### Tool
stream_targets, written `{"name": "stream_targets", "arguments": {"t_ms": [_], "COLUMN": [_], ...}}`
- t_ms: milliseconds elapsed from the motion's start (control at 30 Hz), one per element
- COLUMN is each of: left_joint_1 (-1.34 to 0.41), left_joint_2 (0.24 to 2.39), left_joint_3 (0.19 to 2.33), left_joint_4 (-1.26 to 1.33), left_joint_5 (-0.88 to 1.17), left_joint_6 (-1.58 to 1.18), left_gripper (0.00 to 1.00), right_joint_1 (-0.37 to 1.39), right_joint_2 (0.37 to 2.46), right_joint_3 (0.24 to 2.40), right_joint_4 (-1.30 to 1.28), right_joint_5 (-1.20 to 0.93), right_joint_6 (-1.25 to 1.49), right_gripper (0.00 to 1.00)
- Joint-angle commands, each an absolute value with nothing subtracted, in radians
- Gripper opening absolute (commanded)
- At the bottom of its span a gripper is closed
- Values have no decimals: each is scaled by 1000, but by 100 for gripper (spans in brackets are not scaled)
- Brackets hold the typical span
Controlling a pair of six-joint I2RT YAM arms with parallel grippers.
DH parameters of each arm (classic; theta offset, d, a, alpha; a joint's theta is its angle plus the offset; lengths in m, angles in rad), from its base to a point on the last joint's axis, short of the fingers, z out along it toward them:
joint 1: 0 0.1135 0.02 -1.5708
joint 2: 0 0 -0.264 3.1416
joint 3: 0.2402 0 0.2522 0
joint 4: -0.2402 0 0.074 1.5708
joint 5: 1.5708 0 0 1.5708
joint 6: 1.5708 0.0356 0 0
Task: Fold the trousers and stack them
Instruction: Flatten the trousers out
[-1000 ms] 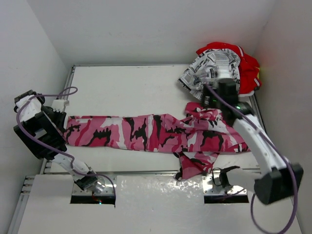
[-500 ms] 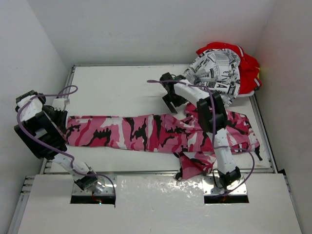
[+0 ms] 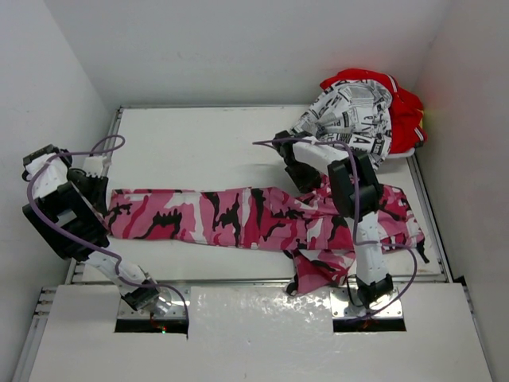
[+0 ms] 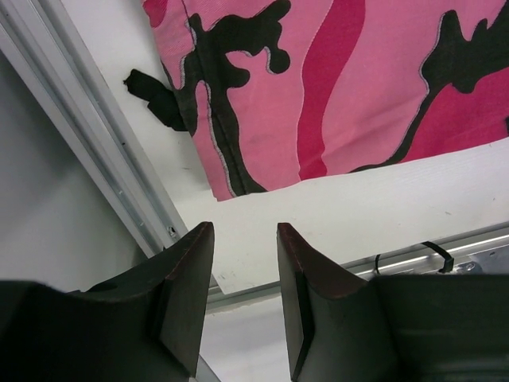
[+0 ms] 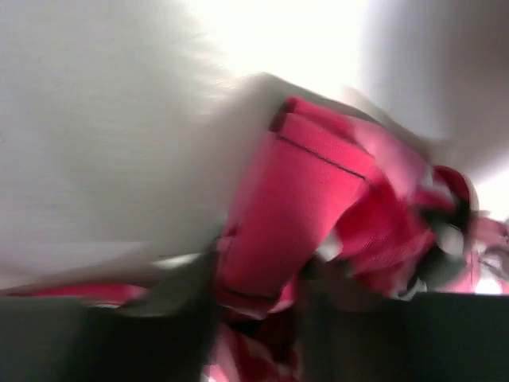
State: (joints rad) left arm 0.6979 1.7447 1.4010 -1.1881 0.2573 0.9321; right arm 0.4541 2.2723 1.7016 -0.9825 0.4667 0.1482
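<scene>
Seen from above, the camouflage trousers [image 3: 238, 216] lie flat at the left but bunched at the right. The left gripper [image 3: 97, 177] hangs at their cuff end, the right gripper [image 3: 296, 177] at their waist's far edge.

Left wrist view: fingers [image 4: 187, 294] partly apart, empty, just short of the cuff.

Right wrist view: only blurred pink cloth close up, so I can't tell its grip.

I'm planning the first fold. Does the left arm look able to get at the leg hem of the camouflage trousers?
Probably yes: the left gripper hovers, jaws apart, just off the hem of the camouflage trousers, with only bare table between.
</scene>
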Motion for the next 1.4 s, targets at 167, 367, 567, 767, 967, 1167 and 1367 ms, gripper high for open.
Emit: {"name": "stream_targets", "arguments": {"t_ms": [167,367,567,767,967,1167,1367], "left_joint_1": [681,678,638,480,269,164,143], "left_joint_2": [1721,1721,1749,1781,1859,1913,1890], "left_joint_3": [1491,1560,1632,1722,1833,1783,1703], "left_joint_4": [-1210,-1223,-1233,-1215,-1209,-1134,-1055], "left_joint_5": [322,365,416,457,572,664,635], "left_joint_6": [916,913,882,836,744,657,626], "left_gripper": [35,35,35,35,36,37,37], "right_joint_1": [472,483,492,500,491,440,446], "right_joint_2": [2168,1471,1159,1134,1184,1095,1443], "right_joint_3": [1830,1280,850,569,707,855,1266], "right_joint_4": [-873,19,14,-161,-517,-287,-231], "right_joint_5": [122,-382,-313,-302,-193,-469,-424], "right_joint_6": [95,178,244,238,114,185,296], "right_gripper": [0,0,0,14,69,85,92]}}
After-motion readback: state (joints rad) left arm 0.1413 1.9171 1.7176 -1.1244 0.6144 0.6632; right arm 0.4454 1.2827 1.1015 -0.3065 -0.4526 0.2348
